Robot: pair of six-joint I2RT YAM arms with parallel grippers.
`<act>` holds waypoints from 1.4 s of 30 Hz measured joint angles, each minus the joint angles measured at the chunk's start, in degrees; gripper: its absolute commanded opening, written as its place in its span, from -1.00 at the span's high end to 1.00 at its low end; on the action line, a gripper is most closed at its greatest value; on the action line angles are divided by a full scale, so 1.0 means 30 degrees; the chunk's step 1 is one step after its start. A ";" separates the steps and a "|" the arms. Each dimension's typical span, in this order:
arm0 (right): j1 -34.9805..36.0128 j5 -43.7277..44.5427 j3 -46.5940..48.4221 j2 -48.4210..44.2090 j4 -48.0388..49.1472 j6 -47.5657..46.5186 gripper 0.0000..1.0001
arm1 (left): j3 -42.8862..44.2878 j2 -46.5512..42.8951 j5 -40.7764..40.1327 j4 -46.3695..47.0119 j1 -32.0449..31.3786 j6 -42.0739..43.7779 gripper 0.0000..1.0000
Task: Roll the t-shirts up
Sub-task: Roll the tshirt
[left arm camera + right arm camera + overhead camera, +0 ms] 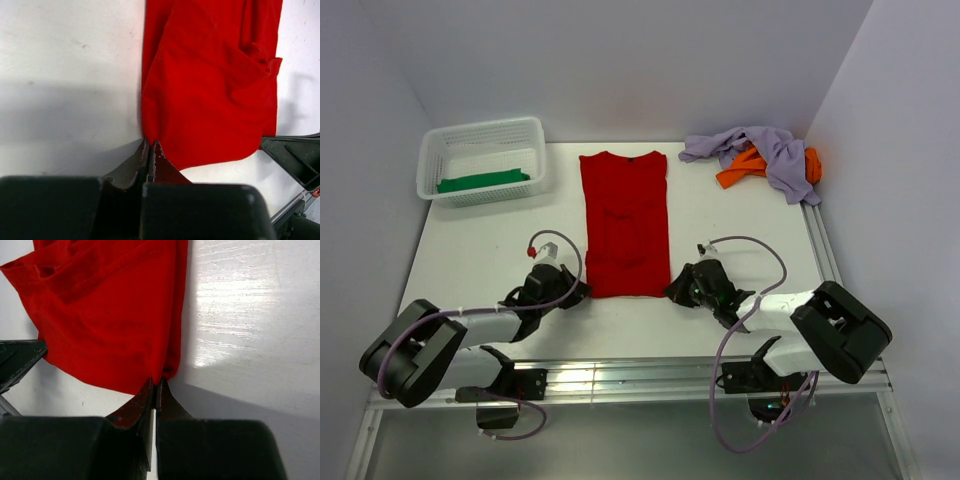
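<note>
Fingers point(136, 164) of two grippers point(150, 146) point(156, 384) seemingly pinch one red t-shirt point(625, 225).

A white table point(470, 250) stands boxed in by plain pale grey-lavender walls point(650, 60) under soft, even light.

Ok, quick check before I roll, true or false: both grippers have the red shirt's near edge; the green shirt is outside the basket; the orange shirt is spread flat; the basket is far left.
1. The left gripper and right gripper are shut on the red shirt's near corners: true.
2. The green shirt is outside the basket: false, it lies inside it.
3. The orange shirt is spread flat: false, it is bunched up with the lavender shirt at the far right.
4. The basket is far left: true.
</note>
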 measured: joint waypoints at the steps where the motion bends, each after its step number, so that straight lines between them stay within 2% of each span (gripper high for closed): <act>1: 0.0000 -0.0007 0.0109 -0.0022 -0.0240 0.0000 1.00 | 0.0211 0.0153 0.0022 -0.0160 -0.0029 -0.0015 0.99; 5: 0.0000 -0.0102 0.0284 -0.0678 -0.1632 0.0080 1.00 | 0.1144 0.0707 0.0430 -0.1107 -0.0080 -0.0051 0.99; 8: 0.0000 -0.0270 0.0466 -0.1887 -0.3854 0.0233 1.00 | 0.1530 0.0415 0.0707 -0.2361 -0.0189 -0.0197 0.99; 10: 0.0000 -0.0510 0.0852 -0.2674 -0.5741 0.0313 1.00 | 0.1974 0.0000 0.0976 -0.3956 -0.0342 -0.0379 0.99; 14: 0.0000 -0.1501 0.2200 -0.4146 -1.0171 0.0678 1.00 | 0.4109 -0.0423 0.1741 -0.9027 -0.0510 -0.0947 0.99; 18: -0.0073 -0.2477 0.3351 -0.4969 -1.3158 0.0823 1.00 | 0.5960 -0.1035 0.2586 -1.2859 -0.0532 -0.1676 0.99; 25: -0.0831 -0.4080 0.5093 -0.5872 -1.7012 0.0663 1.00 | 0.8568 -0.1566 0.3665 -1.7114 -0.0568 -0.2579 0.99; 32: -0.3096 -0.5289 0.7125 -0.4692 -1.8680 -0.0743 1.00 | 1.1183 -0.0481 0.4146 -1.8739 -0.0270 -0.2667 0.99; 42: -0.4699 -0.6054 1.0499 -0.1319 -1.9526 -0.2470 1.00 | 1.2466 0.2062 0.5501 -1.9139 0.1625 -0.2361 0.99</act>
